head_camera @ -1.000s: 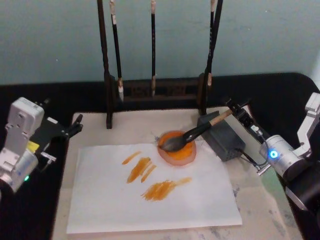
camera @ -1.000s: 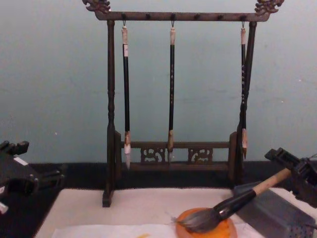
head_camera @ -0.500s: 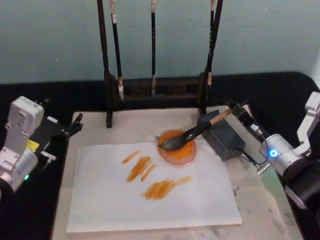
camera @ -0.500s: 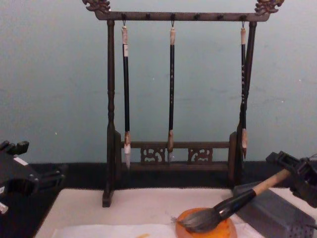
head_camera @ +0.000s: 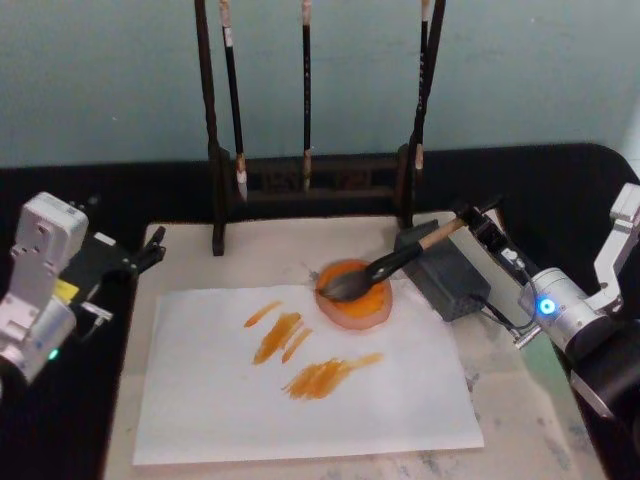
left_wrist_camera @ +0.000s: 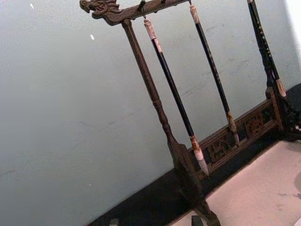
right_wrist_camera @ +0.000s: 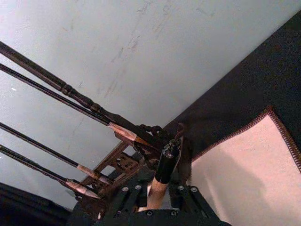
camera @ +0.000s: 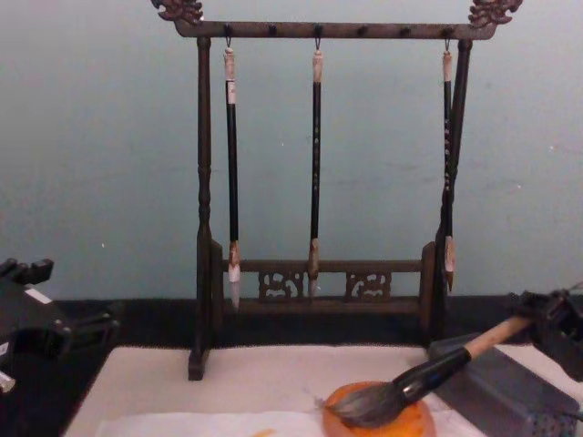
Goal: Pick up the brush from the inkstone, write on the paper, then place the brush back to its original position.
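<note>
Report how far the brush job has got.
Done: orange strokes on the paper, but this job's writing is still to come; the brush lies with its tuft in the inkstone, shaft on the grey block. In hand: the right gripper sits at the brush's end cap. Left: finishing the grip on the brush, lifting it, writing on the paper and putting it back. The left gripper is parked far left.

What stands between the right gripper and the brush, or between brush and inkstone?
Nothing visible. The right gripper is at the shaft end of the brush; the tuft already lies in the inkstone, shaft leaning on the grey block. The left gripper sits far left.
</note>
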`<action>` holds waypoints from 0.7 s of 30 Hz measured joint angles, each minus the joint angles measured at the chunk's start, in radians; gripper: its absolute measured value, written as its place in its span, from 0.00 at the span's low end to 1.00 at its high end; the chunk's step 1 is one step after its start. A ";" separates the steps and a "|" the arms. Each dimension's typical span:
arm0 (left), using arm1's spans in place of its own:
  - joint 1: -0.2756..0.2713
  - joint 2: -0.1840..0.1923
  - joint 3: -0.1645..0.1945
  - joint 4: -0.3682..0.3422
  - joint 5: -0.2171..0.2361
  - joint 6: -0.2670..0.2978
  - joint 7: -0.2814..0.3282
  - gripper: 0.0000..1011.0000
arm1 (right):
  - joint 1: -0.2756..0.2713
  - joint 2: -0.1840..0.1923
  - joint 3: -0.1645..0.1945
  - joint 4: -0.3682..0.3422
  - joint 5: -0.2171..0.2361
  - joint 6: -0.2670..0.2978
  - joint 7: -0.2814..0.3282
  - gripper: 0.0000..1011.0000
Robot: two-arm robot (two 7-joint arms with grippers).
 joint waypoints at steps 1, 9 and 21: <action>0.000 0.000 0.000 0.000 0.000 0.000 0.000 0.99 | 0.000 0.000 0.000 0.000 0.000 0.000 0.000 0.27; 0.000 0.000 0.000 0.000 0.000 0.000 0.000 0.99 | 0.000 0.000 0.000 0.000 0.000 0.000 0.001 0.18; 0.000 0.000 0.000 0.000 0.000 0.000 0.000 0.99 | 0.001 0.013 -0.017 -0.034 -0.028 -0.020 0.007 0.18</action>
